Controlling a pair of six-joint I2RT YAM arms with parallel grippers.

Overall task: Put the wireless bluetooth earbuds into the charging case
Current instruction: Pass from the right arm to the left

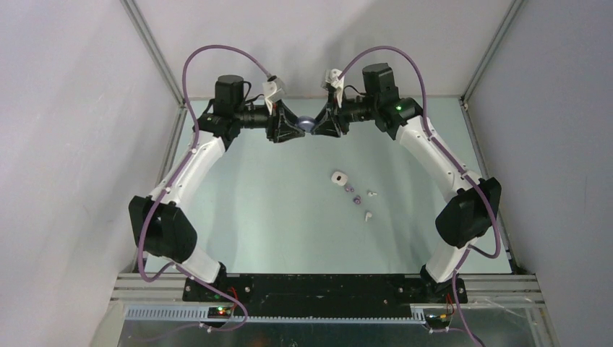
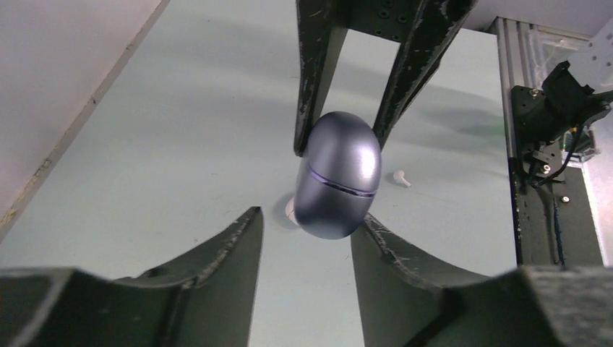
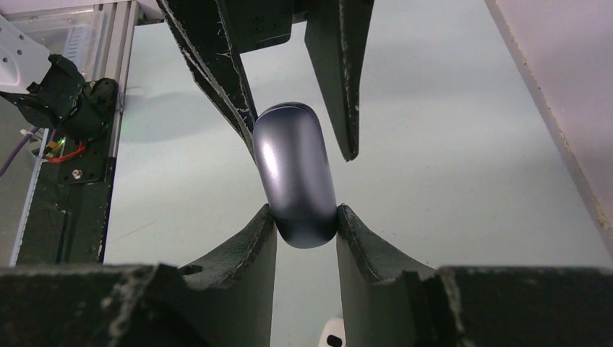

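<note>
Purple-grey closed case [image 3: 295,166] sits clamped in the right end effector [image 3: 305,214]; the left end effector [image 2: 307,218], half-open around it, should close squarely on its free end.

Purple-grey case [image 2: 338,184]: shut, egg-shaped, pinched in right gripper [image 3: 306,215] above table [image 1: 275,217] far edge, mid. White case [image 1: 340,177], 2 purple buds [image 1: 348,189] [image 1: 356,200], 2 white buds [image 1: 372,194] [image 1: 367,215] lie loose, table centre-right.
</note>
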